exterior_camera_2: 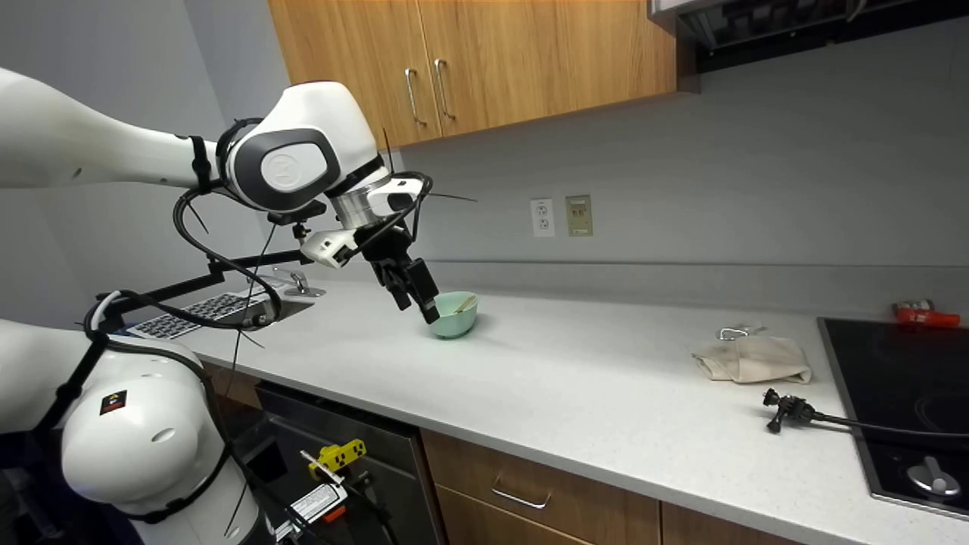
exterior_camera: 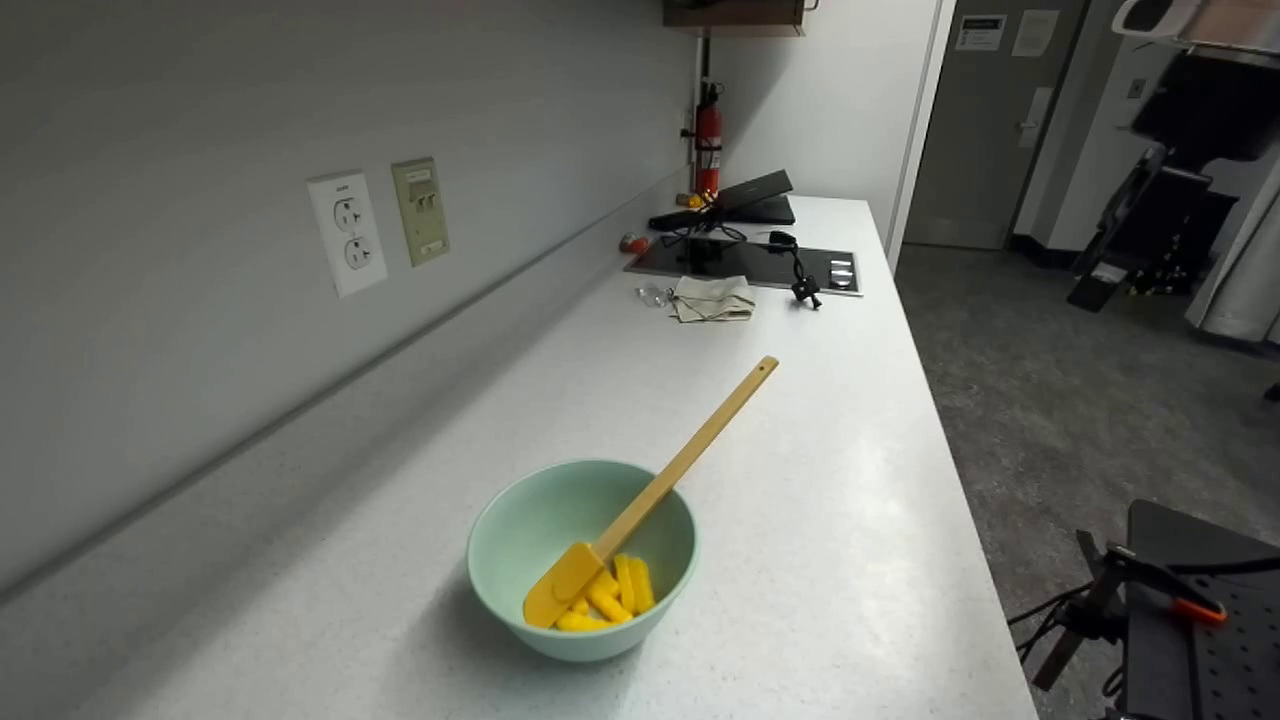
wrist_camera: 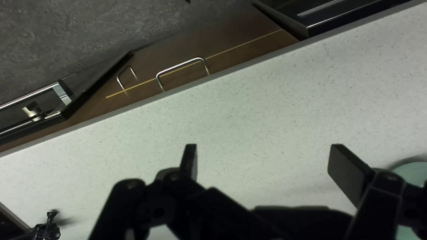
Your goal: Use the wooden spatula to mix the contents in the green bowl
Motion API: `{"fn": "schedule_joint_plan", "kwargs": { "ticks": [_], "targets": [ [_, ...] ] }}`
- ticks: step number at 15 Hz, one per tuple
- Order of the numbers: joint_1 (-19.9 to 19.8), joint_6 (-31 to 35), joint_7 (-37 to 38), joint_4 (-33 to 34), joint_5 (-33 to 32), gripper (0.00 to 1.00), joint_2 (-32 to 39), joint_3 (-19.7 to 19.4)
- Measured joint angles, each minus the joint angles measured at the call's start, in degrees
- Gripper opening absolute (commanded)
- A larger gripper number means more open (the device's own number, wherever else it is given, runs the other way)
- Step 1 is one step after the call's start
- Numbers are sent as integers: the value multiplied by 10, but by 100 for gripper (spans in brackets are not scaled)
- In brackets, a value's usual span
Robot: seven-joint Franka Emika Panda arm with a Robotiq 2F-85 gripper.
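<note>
Speckled white counter (wrist_camera: 253,113) along a grey wall (exterior_camera_2: 795,182), gripper (wrist_camera: 264,155) with jaws wide apart.

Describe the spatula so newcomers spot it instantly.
On the long white countertop sits a mint-green bowl. The spatula leans in it, its straight wooden handle jutting out. Its broad, flat orange-yellow blade sets it apart from the chunky yellow pieces.

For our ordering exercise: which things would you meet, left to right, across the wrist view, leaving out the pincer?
Black mount, smaller handle, larger handle, bowl.
</note>
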Motion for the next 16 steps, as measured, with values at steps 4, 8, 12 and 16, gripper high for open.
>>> {"fn": "schedule_joint_plan", "kwargs": {
  "ticks": [4, 8, 12, 16],
  "targets": [
    [0, 0, 0, 0, 0, 100, 0, 0],
    [1, 0, -2, 1, 0, 100, 9, 0],
    [2, 0, -2, 2, 0, 100, 20, 0],
    [2, 0, -2, 2, 0, 100, 20, 0]
  ]
}}
